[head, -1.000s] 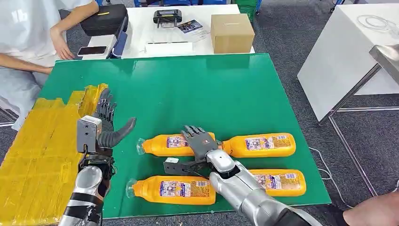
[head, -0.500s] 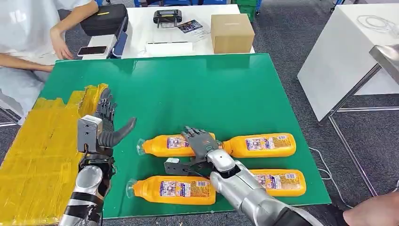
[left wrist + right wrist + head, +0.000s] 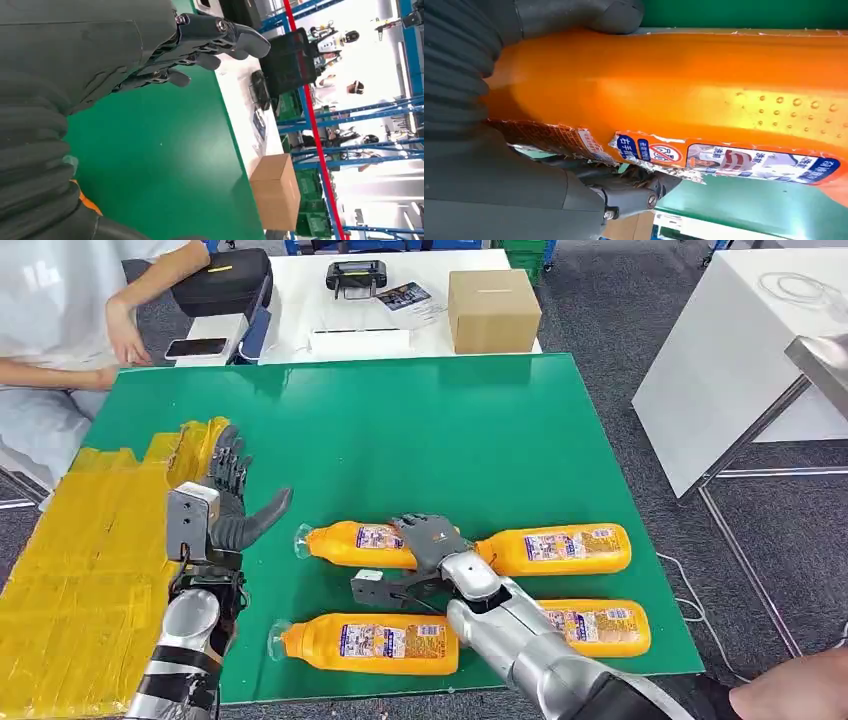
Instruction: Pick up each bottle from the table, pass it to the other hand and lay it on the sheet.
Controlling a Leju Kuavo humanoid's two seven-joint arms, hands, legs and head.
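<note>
Several orange bottles lie on the green table [image 3: 400, 430]. My right hand [image 3: 432, 543] grips the far left bottle [image 3: 350, 543], fingers over its middle and thumb on its near side. In the right wrist view that bottle [image 3: 704, 85] sits between the thumb [image 3: 589, 15] and the fingers [image 3: 634, 192]. The other bottles lie far right [image 3: 560, 548], near left [image 3: 370, 642] and near right [image 3: 600, 626]. My left hand [image 3: 225, 502] stands open at the edge of the yellow sheet [image 3: 80, 560]; its spread fingers [image 3: 200, 45] hold nothing.
A cardboard box [image 3: 492, 308], a phone [image 3: 195, 347] and a black bag [image 3: 222, 282] sit on the white table beyond. A person's arm [image 3: 130, 320] reaches in at the far left. Another person's hand [image 3: 795, 690] shows at the near right. A white table [image 3: 730, 350] stands to the right.
My right hand's fingers have curled down around the far left bottle, which has shifted slightly away. The left hand has barely moved.
</note>
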